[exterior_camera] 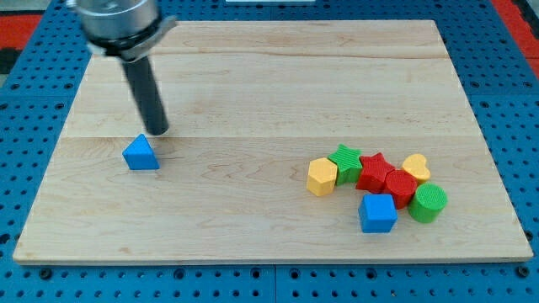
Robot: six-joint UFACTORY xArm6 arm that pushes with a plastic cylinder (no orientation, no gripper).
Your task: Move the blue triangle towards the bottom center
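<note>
The blue triangle (pixel 141 154) lies on the wooden board (pixel 269 84) at the view's left, about halfway down. My tip (pixel 157 131) is just above and slightly right of the triangle, very close to its upper edge; I cannot tell whether it touches. The dark rod rises from the tip toward the view's top left.
A cluster of blocks sits at the view's lower right: a yellow hexagon (pixel 322 177), a green star (pixel 344 159), a red star (pixel 374 171), a red cylinder (pixel 400 187), a yellow heart (pixel 416 167), a green cylinder (pixel 428 203) and a blue cube (pixel 377 213).
</note>
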